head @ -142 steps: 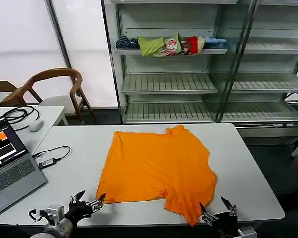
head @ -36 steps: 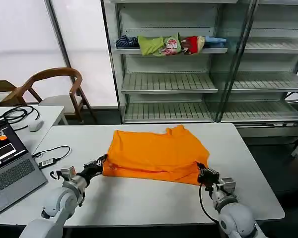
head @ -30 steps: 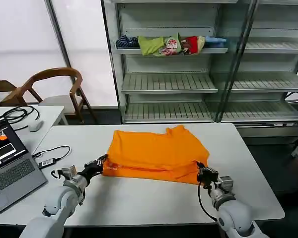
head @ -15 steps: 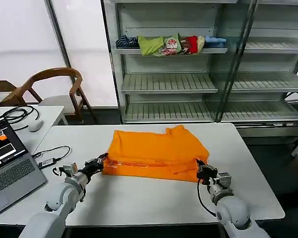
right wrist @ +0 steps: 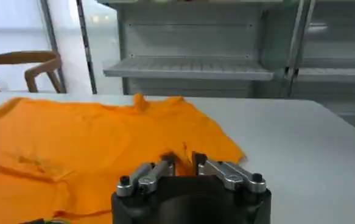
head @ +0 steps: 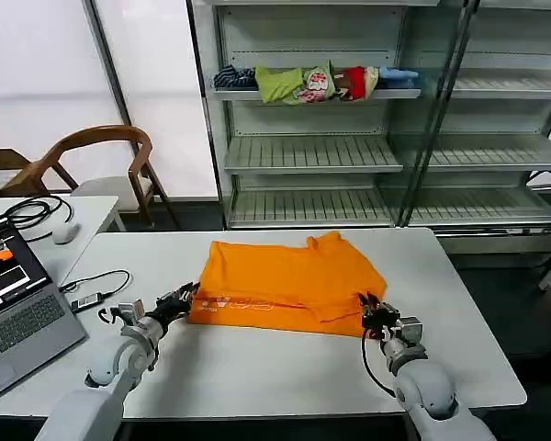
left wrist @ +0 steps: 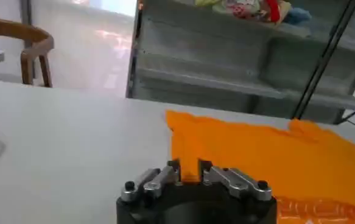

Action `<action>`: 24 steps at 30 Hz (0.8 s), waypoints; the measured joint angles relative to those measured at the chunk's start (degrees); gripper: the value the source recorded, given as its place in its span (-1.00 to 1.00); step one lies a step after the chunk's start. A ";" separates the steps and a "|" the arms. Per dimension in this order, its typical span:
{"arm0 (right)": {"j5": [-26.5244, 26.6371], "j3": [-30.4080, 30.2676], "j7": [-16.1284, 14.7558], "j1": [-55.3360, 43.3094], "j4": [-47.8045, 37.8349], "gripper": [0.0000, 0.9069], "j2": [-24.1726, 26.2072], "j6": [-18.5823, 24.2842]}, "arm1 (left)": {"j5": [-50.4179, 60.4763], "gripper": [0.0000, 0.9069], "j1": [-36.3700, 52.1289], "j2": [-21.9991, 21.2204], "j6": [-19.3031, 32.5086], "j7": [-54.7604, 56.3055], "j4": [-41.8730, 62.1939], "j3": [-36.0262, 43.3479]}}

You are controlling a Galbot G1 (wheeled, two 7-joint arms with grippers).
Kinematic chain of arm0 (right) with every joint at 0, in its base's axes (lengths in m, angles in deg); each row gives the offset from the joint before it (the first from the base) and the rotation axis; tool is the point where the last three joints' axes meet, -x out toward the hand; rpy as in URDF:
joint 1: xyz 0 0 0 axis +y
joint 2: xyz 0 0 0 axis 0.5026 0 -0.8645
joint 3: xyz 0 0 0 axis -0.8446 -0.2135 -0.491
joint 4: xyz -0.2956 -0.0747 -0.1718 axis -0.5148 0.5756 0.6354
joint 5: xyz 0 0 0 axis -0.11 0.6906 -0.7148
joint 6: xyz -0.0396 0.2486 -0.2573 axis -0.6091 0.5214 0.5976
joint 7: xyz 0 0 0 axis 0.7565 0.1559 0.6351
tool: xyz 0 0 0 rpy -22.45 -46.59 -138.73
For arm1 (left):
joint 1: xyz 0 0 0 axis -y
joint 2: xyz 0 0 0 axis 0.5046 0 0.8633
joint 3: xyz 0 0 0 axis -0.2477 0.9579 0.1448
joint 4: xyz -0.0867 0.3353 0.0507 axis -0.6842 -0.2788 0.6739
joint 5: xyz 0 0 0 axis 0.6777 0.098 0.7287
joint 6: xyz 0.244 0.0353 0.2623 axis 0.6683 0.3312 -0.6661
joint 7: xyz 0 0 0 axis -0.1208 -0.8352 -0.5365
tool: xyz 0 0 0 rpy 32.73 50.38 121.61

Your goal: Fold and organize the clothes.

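Mid first fold: left end effector [head: 182, 298] and right end effector [head: 367, 306] pinching orange shirt [head: 289, 283] hem (lettering up). Next: carry hem toward 12 o'clock, release flat.

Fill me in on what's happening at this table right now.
The robot is folding an orange T-shirt on the white table. The near hem is doubled over the shirt, lettering showing. The left gripper pinches the folded edge's left corner and the right gripper its right corner, both shut on cloth. A laptop sits to the left.
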 measured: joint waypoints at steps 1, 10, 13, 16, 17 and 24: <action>0.00 0.09 -0.01 -0.15 -0.06 1.00 0.02 0.00 | 0.00 1.00 0.09 0.05 0.12 -0.03 0.19 -0.07; 0.52 1.40 -0.21 -0.46 0.11 1.00 0.77 -0.01 | 0.51 1.00 -0.10 1.27 1.03 -0.50 0.06 -0.92; 1.00 2.02 -0.16 -0.02 1.02 1.00 1.29 -0.20 | 0.70 1.00 -0.59 1.79 1.20 -0.55 -0.51 -1.29; 1.40 2.74 -0.06 0.98 2.48 1.00 1.95 -0.43 | 0.89 1.00 -1.23 2.59 1.18 -0.56 -1.59 -1.75; 1.49 3.02 -0.09 1.48 3.10 1.00 2.17 -0.43 | 0.89 1.00 -1.55 2.94 1.15 -0.57 -2.17 -1.92; 1.52 5.21 -0.24 6.17 7.31 1.00 3.01 0.01 | 1.27 1.00 -5.29 5.66 -0.11 -0.28 -7.49 -3.10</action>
